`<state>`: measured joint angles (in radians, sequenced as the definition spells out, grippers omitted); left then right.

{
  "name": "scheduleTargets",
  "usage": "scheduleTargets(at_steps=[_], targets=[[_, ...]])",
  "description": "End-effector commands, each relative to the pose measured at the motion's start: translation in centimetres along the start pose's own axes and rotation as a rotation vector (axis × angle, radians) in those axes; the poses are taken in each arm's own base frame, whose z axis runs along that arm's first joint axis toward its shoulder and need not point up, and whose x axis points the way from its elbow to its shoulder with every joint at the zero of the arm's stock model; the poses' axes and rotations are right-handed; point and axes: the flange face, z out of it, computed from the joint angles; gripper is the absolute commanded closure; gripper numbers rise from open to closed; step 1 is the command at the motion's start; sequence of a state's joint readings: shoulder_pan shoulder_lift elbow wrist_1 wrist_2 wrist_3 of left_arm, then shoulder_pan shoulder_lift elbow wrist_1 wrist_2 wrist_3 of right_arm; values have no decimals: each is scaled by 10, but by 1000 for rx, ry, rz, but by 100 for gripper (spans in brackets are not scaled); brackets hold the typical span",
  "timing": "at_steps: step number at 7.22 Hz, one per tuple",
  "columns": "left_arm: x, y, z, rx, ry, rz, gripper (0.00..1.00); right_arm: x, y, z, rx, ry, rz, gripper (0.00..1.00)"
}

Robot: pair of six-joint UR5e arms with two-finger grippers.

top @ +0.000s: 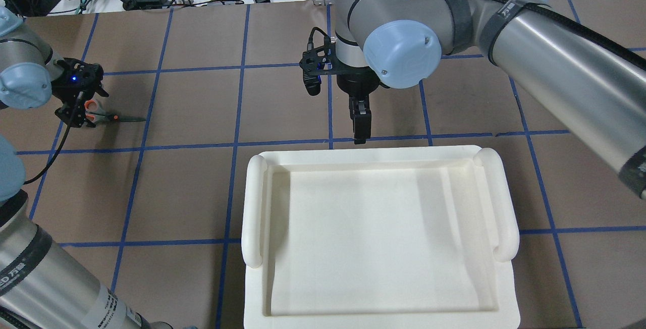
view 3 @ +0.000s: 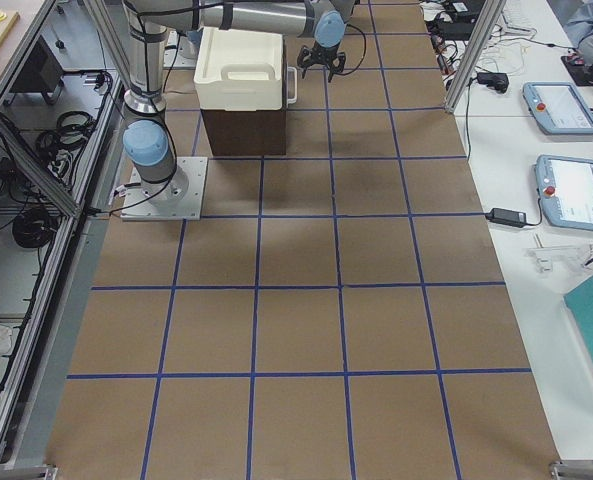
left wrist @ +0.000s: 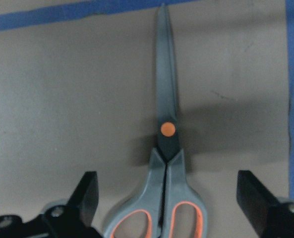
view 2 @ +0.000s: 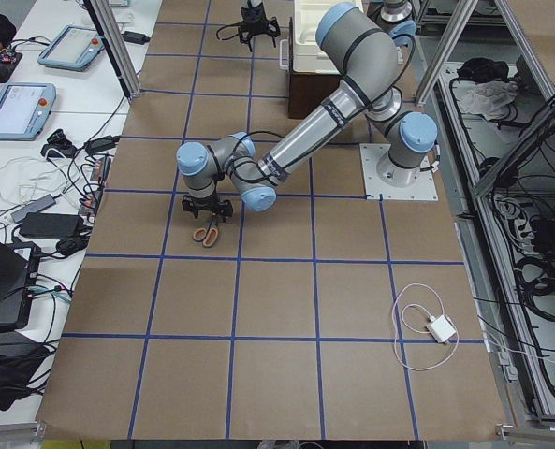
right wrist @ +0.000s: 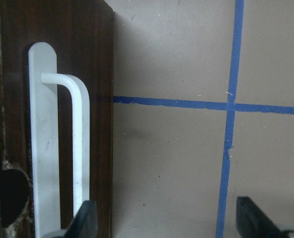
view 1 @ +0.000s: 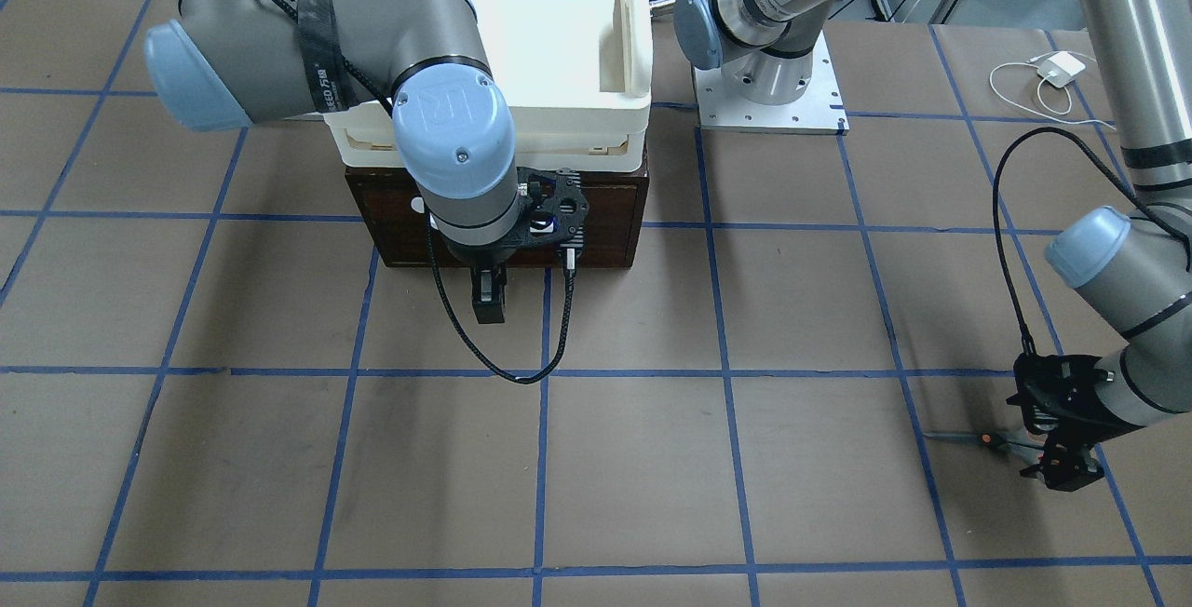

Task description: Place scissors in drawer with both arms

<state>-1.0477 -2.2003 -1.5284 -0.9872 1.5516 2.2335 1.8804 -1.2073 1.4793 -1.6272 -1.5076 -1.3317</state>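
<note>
The scissors (left wrist: 166, 104) lie flat on the brown paper on my left, blades closed; they also show in the overhead view (top: 108, 117) and the front view (view 1: 985, 440). My left gripper (left wrist: 167, 181) is open, low over the handles, one finger on each side. The dark brown drawer (view 1: 601, 216) is closed under the cream tray (top: 255, 208). My right gripper (right wrist: 166, 206) is open in front of the drawer face, its left finger (right wrist: 86, 215) beside the white bar handle (right wrist: 80, 144). It also shows in the overhead view (top: 360, 124).
The cream plastic tray (view 1: 633, 39) sits on top of the drawer cabinet. The left arm's base plate (view 1: 771, 100) is bolted beside it. A white charger with cable (view 1: 1062, 67) lies near the table's far corner. Blue tape lines grid the paper.
</note>
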Motion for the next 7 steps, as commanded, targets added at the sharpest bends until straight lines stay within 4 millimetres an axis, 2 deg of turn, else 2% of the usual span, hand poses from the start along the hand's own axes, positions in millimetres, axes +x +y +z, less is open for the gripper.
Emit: scheduleTargets(at_steps=[1, 3, 5, 6, 7], targets=[[-7, 3, 14, 15, -17, 8, 0, 2, -2, 7, -14, -42, -29, 0], [-6, 3, 15, 10, -11, 6, 0, -6, -11, 15, -41, -68, -55, 0], [-5, 3, 23, 21, 3, 6, 3, -6, -11, 21, -58, -79, -67, 0], [-6, 3, 22, 17, 3, 6, 16, -7, -12, 22, -59, -82, -68, 0], [-6, 4, 19, 10, -3, 7, 39, -8, -12, 24, -59, -86, -67, 0]])
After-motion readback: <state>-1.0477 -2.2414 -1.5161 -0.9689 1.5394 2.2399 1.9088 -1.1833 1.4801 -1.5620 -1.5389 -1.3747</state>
